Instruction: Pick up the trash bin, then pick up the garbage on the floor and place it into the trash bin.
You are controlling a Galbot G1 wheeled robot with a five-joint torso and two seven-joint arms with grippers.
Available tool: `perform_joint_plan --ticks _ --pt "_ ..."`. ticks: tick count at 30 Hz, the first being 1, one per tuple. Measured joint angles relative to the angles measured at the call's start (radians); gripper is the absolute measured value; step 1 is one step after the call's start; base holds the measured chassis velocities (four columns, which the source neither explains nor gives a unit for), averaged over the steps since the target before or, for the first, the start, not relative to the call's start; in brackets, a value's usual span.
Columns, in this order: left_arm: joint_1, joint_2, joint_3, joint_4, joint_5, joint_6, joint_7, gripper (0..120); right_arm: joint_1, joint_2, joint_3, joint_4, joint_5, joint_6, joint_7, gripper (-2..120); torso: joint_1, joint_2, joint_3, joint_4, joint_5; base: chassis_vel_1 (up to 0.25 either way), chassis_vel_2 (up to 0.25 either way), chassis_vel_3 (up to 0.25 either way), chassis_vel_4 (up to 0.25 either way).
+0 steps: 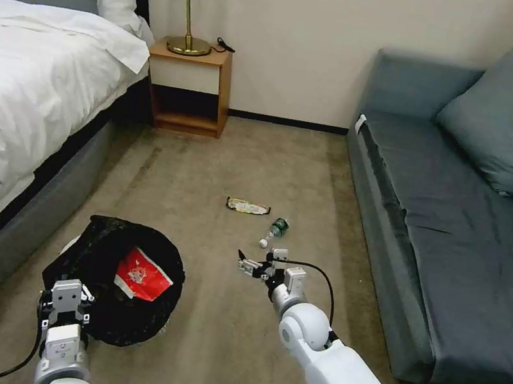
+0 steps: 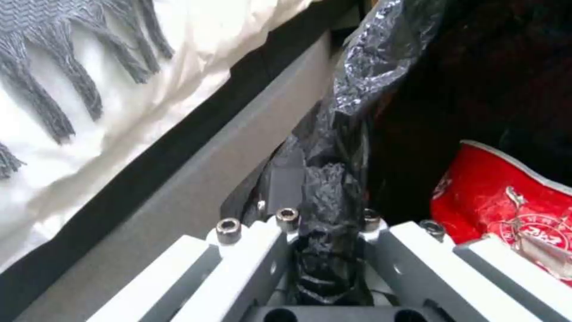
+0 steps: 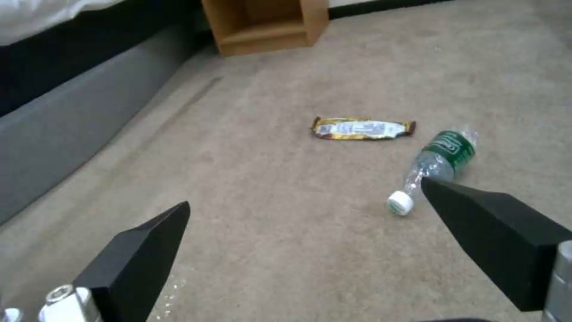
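Observation:
The trash bin [image 1: 104, 259], its rim wrapped in crinkled black plastic, hangs tilted at the lower left of the head view. My left gripper [image 1: 68, 292] is shut on its near rim; in the left wrist view the bag's rim [image 2: 334, 197] is pinched in my left gripper [image 2: 325, 235]. A red-and-white packet [image 1: 140, 275] [image 2: 506, 201] lies inside the bin. On the carpet lie a clear bottle with a green label [image 1: 275, 230] [image 3: 442, 157] and a flat gold-and-white wrapper [image 1: 247, 207] [image 3: 362, 129]. My right gripper [image 1: 253, 265] [image 3: 304, 192] hovers open just short of the bottle, holding nothing.
A bed [image 1: 33, 85] with a grey frame runs along the left, close beside the bin. A wooden nightstand [image 1: 188, 87] with a lamp stands at the back wall. A grey sofa [image 1: 454, 217] lines the right side. Carpet lies between them.

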Motion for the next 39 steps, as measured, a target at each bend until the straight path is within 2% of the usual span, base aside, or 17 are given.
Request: perform_joint_plan --ticks 14,39 --pt "0.005 0.0 0.003 0.001 0.007 -0.002 0.003 0 -0.008 0.005 0.01 -0.013 -0.004 0.013 -0.015 100 0.0 0.0 0.0 0.0 0.0 -0.006 0.009 0.01 -0.006" --pt "0.019 -0.007 0.013 0.021 0.024 -0.025 0.005 0 -0.045 0.007 0.023 -0.004 -0.021 0.025 -0.027 100 0.0 0.0 0.0 0.0001 0.0 -0.08 0.077 0.079 -0.073"
